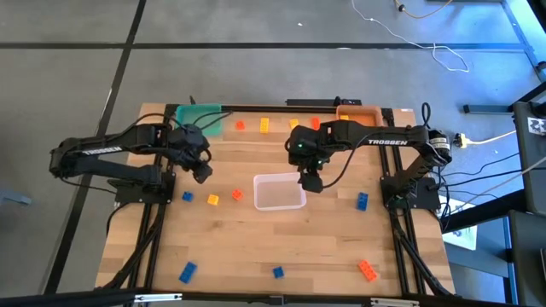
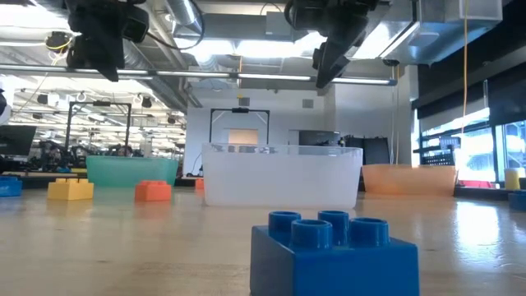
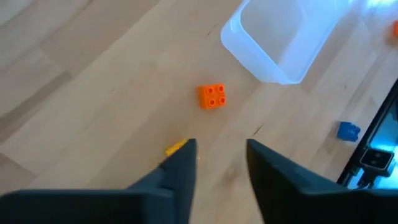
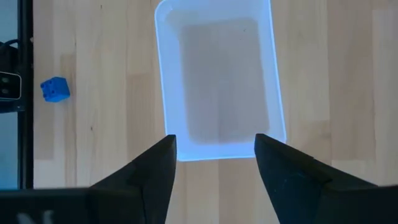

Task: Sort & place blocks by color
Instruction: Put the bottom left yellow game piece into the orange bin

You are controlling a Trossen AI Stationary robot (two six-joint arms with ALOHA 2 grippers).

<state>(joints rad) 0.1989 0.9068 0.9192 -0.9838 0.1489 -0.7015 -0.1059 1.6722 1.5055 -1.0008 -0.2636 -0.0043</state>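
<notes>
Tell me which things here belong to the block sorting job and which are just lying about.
Part of the job:
blocks, such as the orange one and a blue one
clear bin, teal bin, orange bin
left gripper and right gripper, both open

Just lying about:
white cable on the floor
</notes>
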